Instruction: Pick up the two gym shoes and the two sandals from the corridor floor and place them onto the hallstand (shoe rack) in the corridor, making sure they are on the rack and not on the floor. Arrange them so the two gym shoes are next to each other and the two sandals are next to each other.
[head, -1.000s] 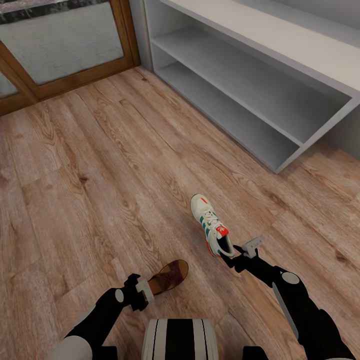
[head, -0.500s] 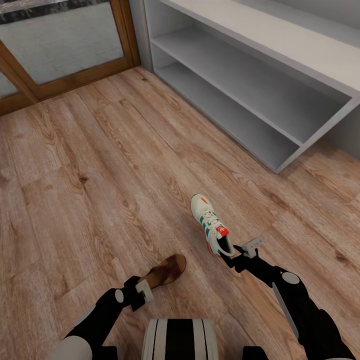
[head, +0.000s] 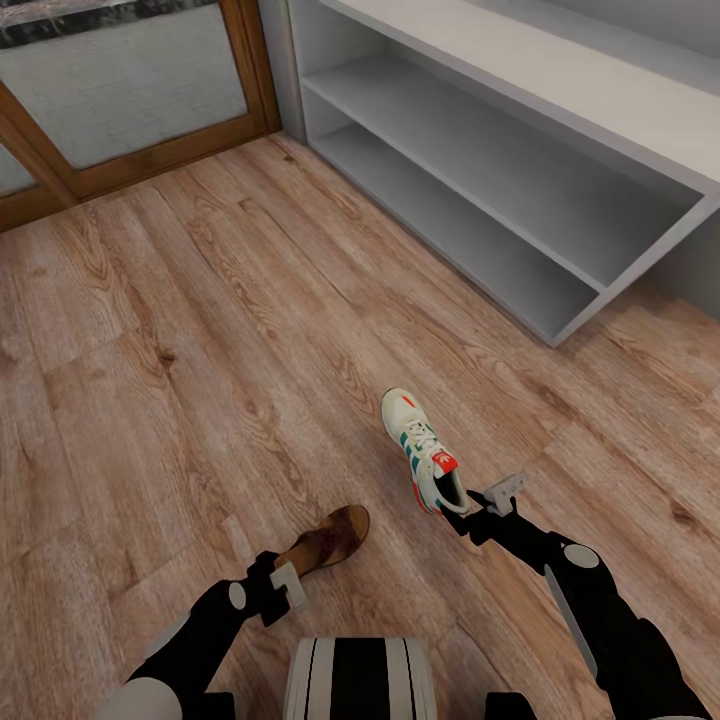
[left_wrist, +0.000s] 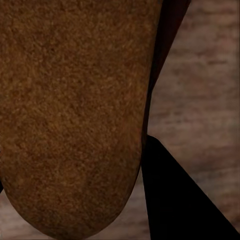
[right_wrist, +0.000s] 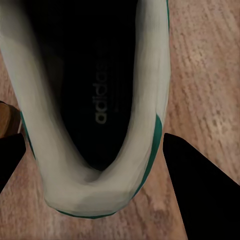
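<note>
One brown sandal (head: 333, 537) hangs low over the corridor floor (head: 200, 330), tilted, with my left gripper (head: 288, 583) shut on its near end. The left wrist view has its suede-like footbed (left_wrist: 70, 110) up close beside a dark finger (left_wrist: 180, 200). One off-white gym shoe (head: 421, 450) with green stripes and a red tongue tab points toward the hallstand (head: 560, 110). My right gripper (head: 478, 506) is shut on its heel. In the right wrist view the shoe's open collar (right_wrist: 150, 90) sits between two black fingers (right_wrist: 205, 190).
The pale-grey rack stands at the upper right with two long bare shelves (head: 470, 170). A wood-framed glass door (head: 150, 150) closes the far left. Open plank floor lies between me and the rack. My trunk (head: 355, 680) is at the bottom edge.
The sandal has turned in my left gripper and now looks narrower and more on edge, and the gripper has shifted slightly. The right arm and the gym shoe have not moved.
</note>
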